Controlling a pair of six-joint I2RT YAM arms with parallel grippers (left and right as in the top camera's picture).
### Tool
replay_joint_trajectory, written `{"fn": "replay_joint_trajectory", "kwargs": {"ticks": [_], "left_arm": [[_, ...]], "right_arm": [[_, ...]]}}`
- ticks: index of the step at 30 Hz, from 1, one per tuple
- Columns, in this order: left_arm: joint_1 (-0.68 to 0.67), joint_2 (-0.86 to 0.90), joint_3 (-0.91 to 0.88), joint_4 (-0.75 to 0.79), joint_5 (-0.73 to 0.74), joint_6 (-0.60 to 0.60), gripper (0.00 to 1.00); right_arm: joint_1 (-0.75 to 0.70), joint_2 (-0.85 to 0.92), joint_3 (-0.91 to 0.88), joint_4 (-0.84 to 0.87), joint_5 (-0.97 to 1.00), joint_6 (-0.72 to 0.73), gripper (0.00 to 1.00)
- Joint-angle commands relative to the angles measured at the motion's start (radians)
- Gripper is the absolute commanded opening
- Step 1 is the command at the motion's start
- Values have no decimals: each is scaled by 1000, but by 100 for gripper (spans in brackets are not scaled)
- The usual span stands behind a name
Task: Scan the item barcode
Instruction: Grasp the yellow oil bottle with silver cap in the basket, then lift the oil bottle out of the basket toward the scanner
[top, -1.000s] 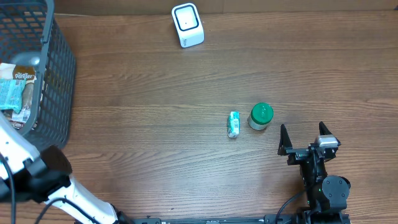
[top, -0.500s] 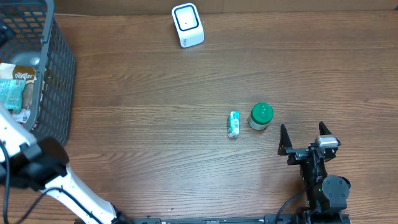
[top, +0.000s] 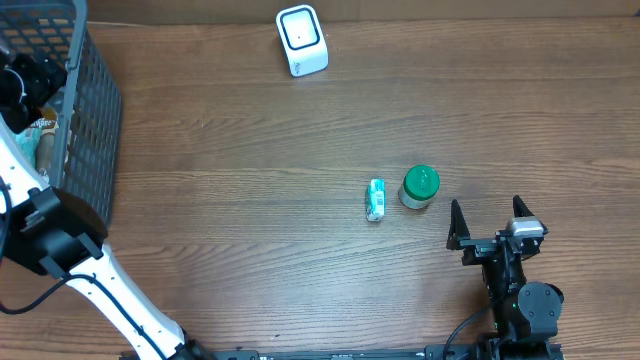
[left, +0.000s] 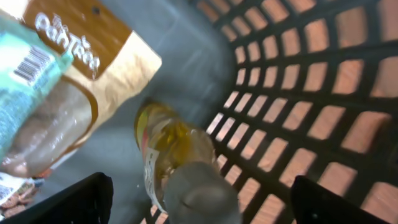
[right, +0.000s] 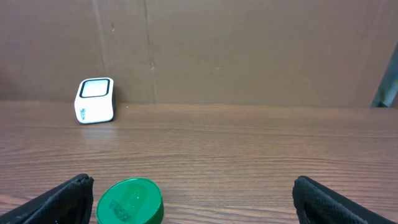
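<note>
- The dark mesh basket stands at one far corner of the wooden surface, and everything below is placed from it.
- The left pincer hangs inside the basket, reaching in over its rim. Its jaws stand wide apart and grip nothing.
- Between those spread jaws, on the basket floor close to the mesh wall, lies a bottle of yellow liquid with a grey cap. The cap points toward the wrist camera, and neither finger touches the bottle.
- Just beside the bottle, deeper in the basket, lies a brown-and-cream bread bag. A teal packet overlaps it, with a barcode facing up.
- The white scanner stands outside the basket, well apart from it, along the same far edge of the surface.
- A small teal carton and a green-lidded jar sit side by side outside the basket, farther from it than the scanner and nearer the robot.
- The right pincer rests farthest from the basket, just past the jar. It is fully spread, holds nothing and faces the far edge, with the scanner off to its left.
</note>
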Motion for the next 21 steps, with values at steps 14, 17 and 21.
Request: {"fn": "replay_joint_trajectory", "kwargs": {"ticks": [14, 17, 21], "left_arm": [[-3, 103, 3, -31, -66, 45, 56], [-3, 103, 3, -31, -66, 45, 54], [-1, 87, 17, -31, -65, 44, 52]], "right_arm": [[5, -6, -11, 7, -2, -3, 100], [5, -6, -11, 7, -2, -3, 100], [5, -6, -11, 7, -2, -3, 100]]}}
